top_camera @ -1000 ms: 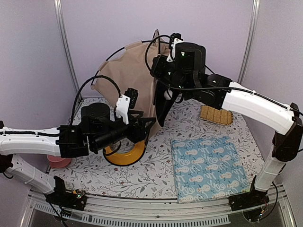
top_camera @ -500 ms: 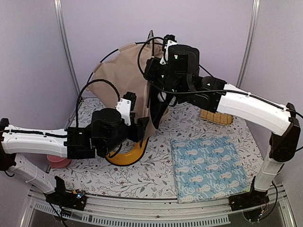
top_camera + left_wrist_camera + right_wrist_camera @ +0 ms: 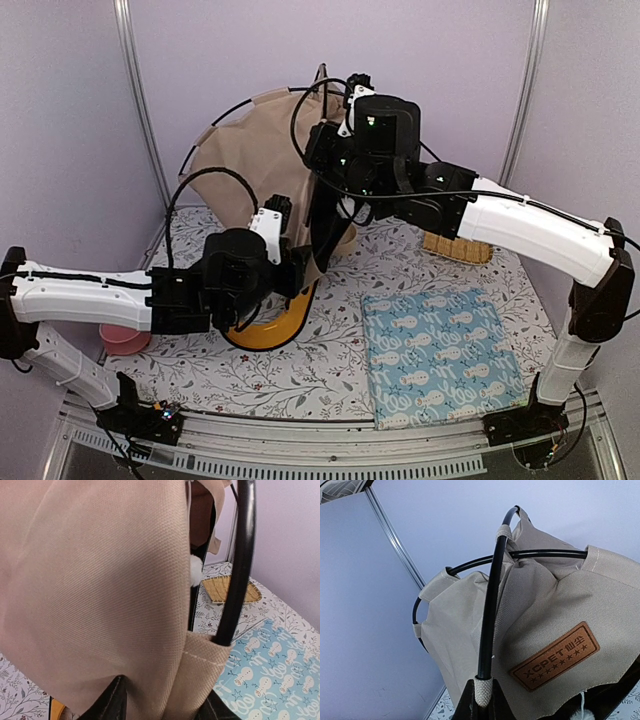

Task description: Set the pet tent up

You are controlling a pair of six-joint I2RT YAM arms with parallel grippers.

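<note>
The pet tent (image 3: 255, 150) is beige fabric on thin black poles and stands half raised at the back centre. My left gripper (image 3: 305, 272) is closing on the tent's lower front corner. In the left wrist view the beige hem (image 3: 200, 665) sits between my left gripper's (image 3: 162, 705) fingers, with a black pole (image 3: 240, 565) rising from its sleeve. My right gripper (image 3: 328, 150) is high up at the tent's top. In the right wrist view my right gripper (image 3: 483, 702) is shut on a pole's capped end (image 3: 482, 690). The brown label (image 3: 555, 655) and white pom-pom (image 3: 195, 570) show.
A yellow oval tray (image 3: 275, 325) lies under my left wrist. A light blue snowman mat (image 3: 440, 355) lies front right. A woven wicker piece (image 3: 457, 243) is at the back right, and a pink bowl (image 3: 125, 340) at the left edge. Metal posts (image 3: 140, 100) flank the back wall.
My right gripper has carried the tent's top a little to the left. My left arm has pushed in to the right and its gripper is closing on the tent's lower corner.
</note>
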